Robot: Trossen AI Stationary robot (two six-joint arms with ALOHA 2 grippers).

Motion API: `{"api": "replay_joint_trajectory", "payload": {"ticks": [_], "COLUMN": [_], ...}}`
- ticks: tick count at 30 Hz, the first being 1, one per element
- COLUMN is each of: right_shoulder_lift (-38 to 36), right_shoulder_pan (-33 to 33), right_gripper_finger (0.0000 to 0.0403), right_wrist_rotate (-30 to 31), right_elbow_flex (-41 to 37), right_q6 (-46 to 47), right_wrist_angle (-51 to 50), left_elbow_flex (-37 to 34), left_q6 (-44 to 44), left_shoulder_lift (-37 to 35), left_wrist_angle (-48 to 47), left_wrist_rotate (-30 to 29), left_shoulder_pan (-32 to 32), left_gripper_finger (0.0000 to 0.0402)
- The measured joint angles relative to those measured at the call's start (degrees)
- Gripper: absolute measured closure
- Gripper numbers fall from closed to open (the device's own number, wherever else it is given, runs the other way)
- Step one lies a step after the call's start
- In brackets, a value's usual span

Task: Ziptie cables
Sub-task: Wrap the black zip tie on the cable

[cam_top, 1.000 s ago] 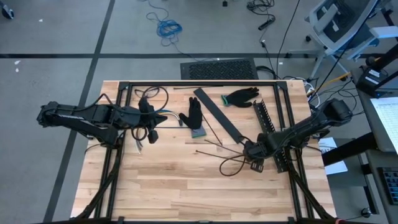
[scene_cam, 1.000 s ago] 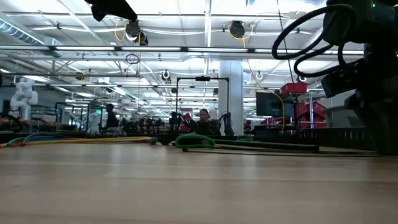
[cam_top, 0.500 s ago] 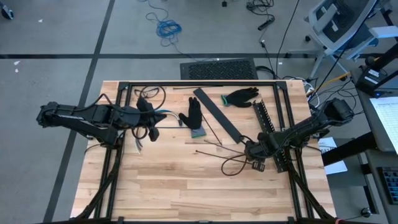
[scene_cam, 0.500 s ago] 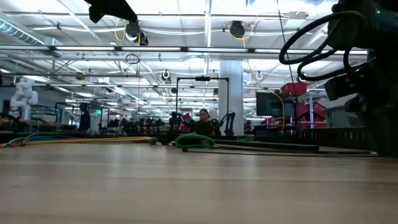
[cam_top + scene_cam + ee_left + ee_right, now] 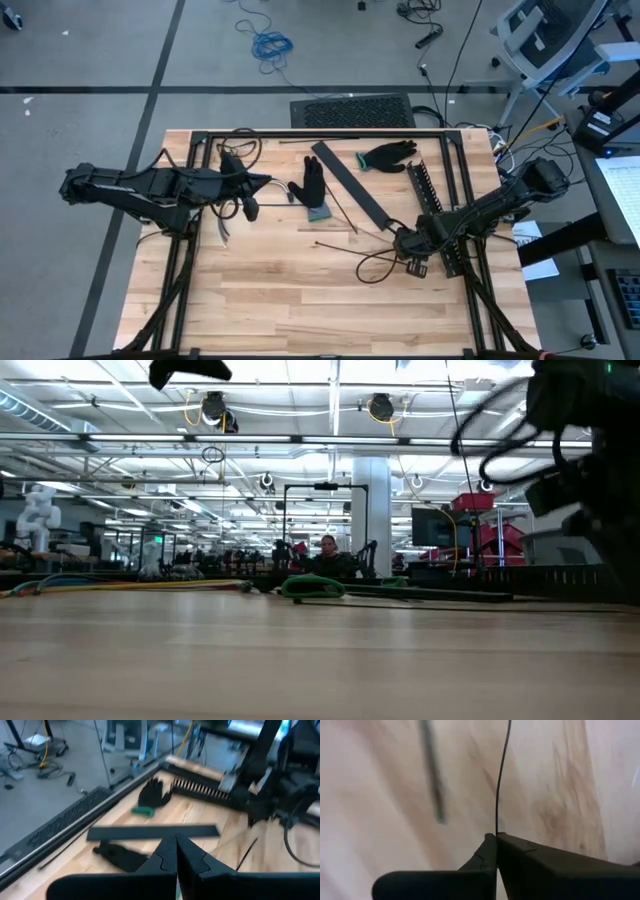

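The cables (image 5: 218, 232) lie on the table under my left arm; the low view shows them as yellow, green and blue wires (image 5: 130, 585) flat on the wood. My left gripper (image 5: 262, 181) hovers above them, shut (image 5: 176, 840), pointing at the black gloves and the flat black strip (image 5: 150, 832). My right gripper (image 5: 398, 243) is low on the table's right half, shut on a thin black zip tie (image 5: 350, 244) that reaches toward the table's left. My right gripper pinches the thin black zip tie by one end (image 5: 497, 822) between its two fingertips. The tie runs out sideways from the fingertips, across the way the fingers point, over the wood. Whether its free end rests on the table I cannot tell.
A black glove with a green cuff (image 5: 312, 190) and a second glove (image 5: 388, 155) lie at the far middle. Between them is the flat black strip (image 5: 350, 185), and right of them a black slotted strip (image 5: 422, 185). More thin black sticks (image 5: 340, 212) lie nearby. A black cable loop (image 5: 375, 268) hangs by my right gripper.
My left gripper has turned at the wrist and swung toward the table's right and far side, ending pointed at the glove; it stays shut. The cable loop on my right arm has shifted a little to the right in the low view. The cables have not moved.
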Motion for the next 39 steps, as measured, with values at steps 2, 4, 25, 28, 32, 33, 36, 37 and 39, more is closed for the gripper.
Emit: {"api": "replay_joint_trajectory", "payload": {"ticks": [2,4,25,28,32,33,36,37,39], "right_shoulder_lift": [-0.9,-2.0,-11.3,-9.6,-7.6,-7.1,-5.5,-4.9,-3.6], "right_shoulder_pan": [0.0,0.0,-5.2,-6.1,-6.9,-6.9,-7.0,-7.2,-7.6], "right_gripper_finger": [0.0403,0.0403,0.0403,0.0403,0.0403,0.0403,0.0403,0.0403,0.0403], "right_wrist_rotate": [0.1,0.2,23.6,23.6,23.6,23.6,23.6,23.3,23.0], "right_elbow_flex": [1.8,3.3,21.2,21.2,21.2,21.2,21.2,21.2,21.2], "right_q6": [0.3,0.9,0.2,-2.7,-4.3,-5.0,-7.6,-8.1,-9.0], "right_wrist_angle": [-0.9,-1.8,12.5,18.7,22.5,23.3,26.5,27.8,30.6], "left_elbow_flex": [0.0,0.0,-10.8,-21.0,-33.7,-35.5,-37.5,-37.3,-35.4], "left_q6": [0.9,2.4,10.2,4.9,-13.4,-17.4,-22.6,-22.9,-22.9], "left_shoulder_lift": [0.0,0.0,3.3,5.5,11.6,13.1,15.6,15.7,15.7], "left_wrist_angle": [1.9,2.9,33.1,57.3,84.5,88.6,93.4,93.4,93.6], "left_wrist_rotate": [-0.1,-0.1,1.9,4.5,7.4,8.3,11.8,13.6,18.4], "left_shoulder_pan": [0.0,0.0,3.9,9.1,14.9,15.6,15.8,15.5,15.2], "left_gripper_finger": [0.0401,0.0401,0.0401,0.0400,0.0388,0.0383,0.0364,0.0356,0.0336]}}
